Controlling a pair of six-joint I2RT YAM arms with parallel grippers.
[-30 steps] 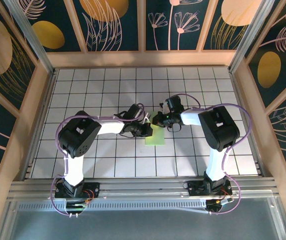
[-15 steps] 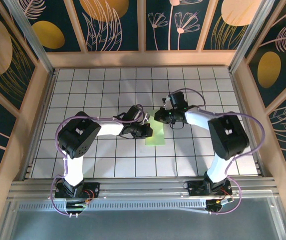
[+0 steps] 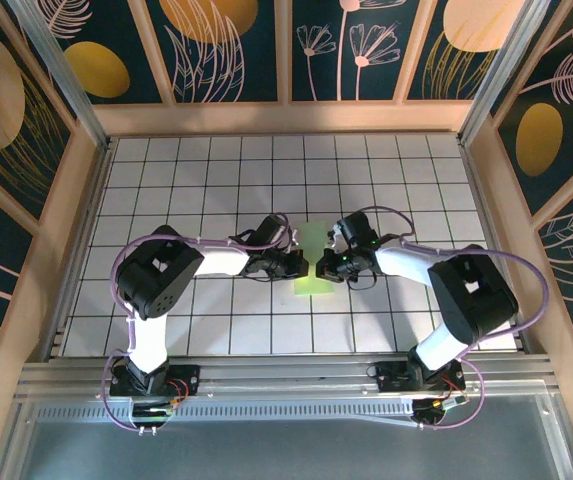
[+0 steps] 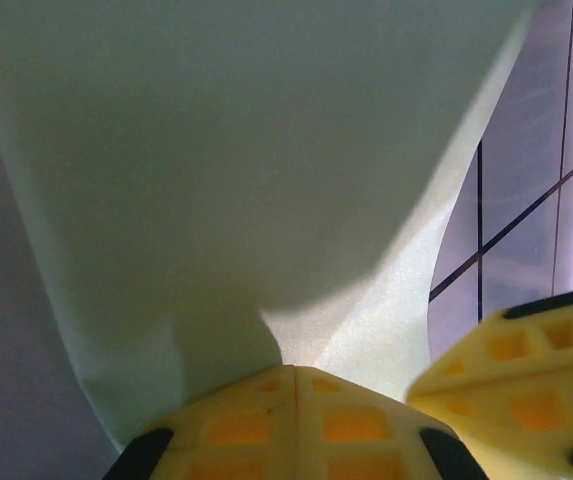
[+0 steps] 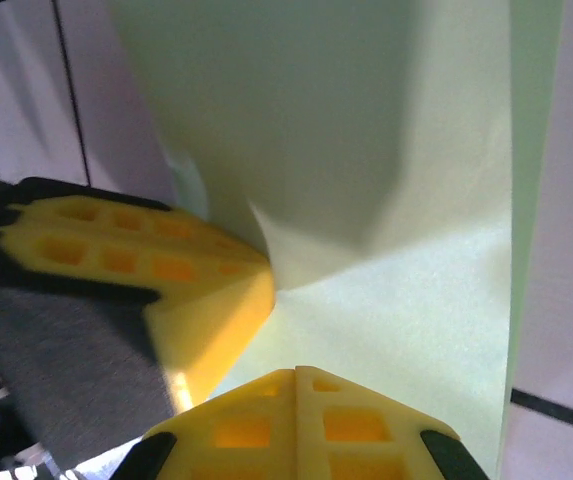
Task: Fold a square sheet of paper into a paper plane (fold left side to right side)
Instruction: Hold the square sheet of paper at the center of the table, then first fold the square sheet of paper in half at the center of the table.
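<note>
Middle of the tiled table (image 3: pixel 216 170): pale green sheet of paper (image 3: pixel 314 285), lying as a narrow strip.
Left gripper (image 3: pixel 297 266): jaws closed tight, tips against the paper's left side.
Right gripper (image 3: pixel 325 267): jaws closed tight, tips on the paper, just beside the left one.
Pinched or only pressed: cannot tell.
</note>
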